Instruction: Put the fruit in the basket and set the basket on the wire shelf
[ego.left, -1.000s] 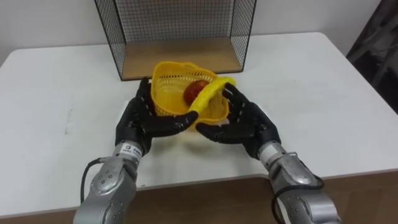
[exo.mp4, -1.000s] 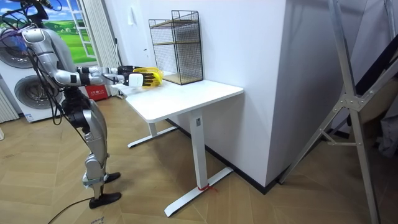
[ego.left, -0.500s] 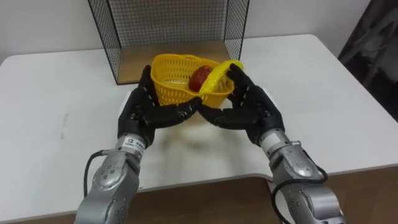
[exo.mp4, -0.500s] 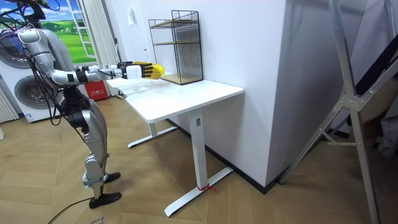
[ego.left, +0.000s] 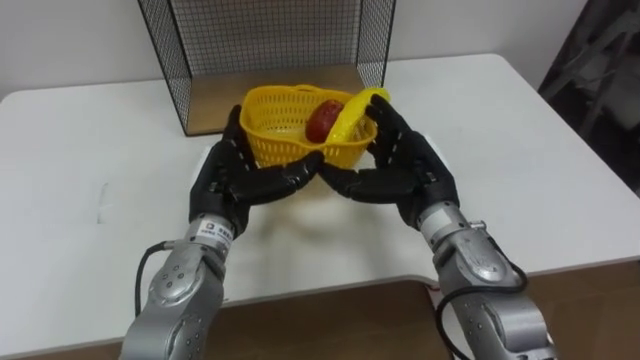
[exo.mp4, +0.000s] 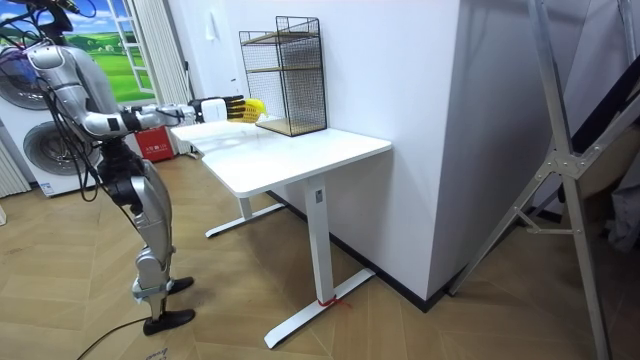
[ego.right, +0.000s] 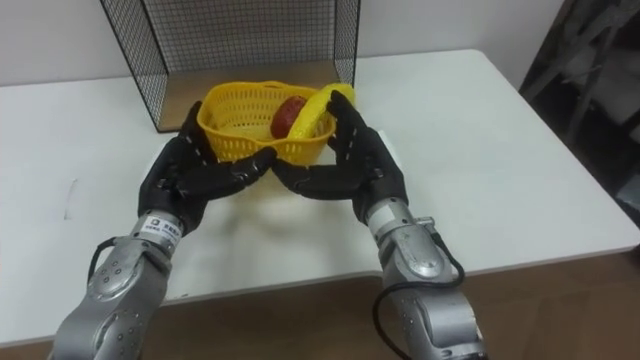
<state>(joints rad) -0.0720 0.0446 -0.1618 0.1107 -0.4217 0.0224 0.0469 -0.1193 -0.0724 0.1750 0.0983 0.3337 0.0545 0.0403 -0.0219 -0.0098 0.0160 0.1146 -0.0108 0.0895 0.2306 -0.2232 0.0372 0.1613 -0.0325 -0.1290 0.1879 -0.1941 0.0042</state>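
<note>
Step in hand: fruit loading looks done; the job now is getting the basket onto the shelf.

The yellow plastic basket (ego.left: 300, 130) is being held between both hands, clear of the white table (ego.left: 80, 200), just in front of the open side of the black wire shelf (ego.left: 270, 40). A red apple (ego.left: 320, 122) is lying inside it, and a banana (ego.left: 350, 112) is leaning over the rim on the right side.

The left hand (ego.left: 235, 180) is cradling the basket's left wall and underside, fingers spread and nearly straight. The right hand (ego.left: 400, 170) is mirroring it on the right, fingers extended against the wall beside the banana. Neither is wrapping a handle; the hold is a two-sided press.

In the room view the robot is standing at the table's end, arms stretched forward.

Next move, as judged: carry the basket forward onto the wooden board (ego.left: 215, 100) inside the shelf, keeping it level so the banana is not tipping out.
</note>
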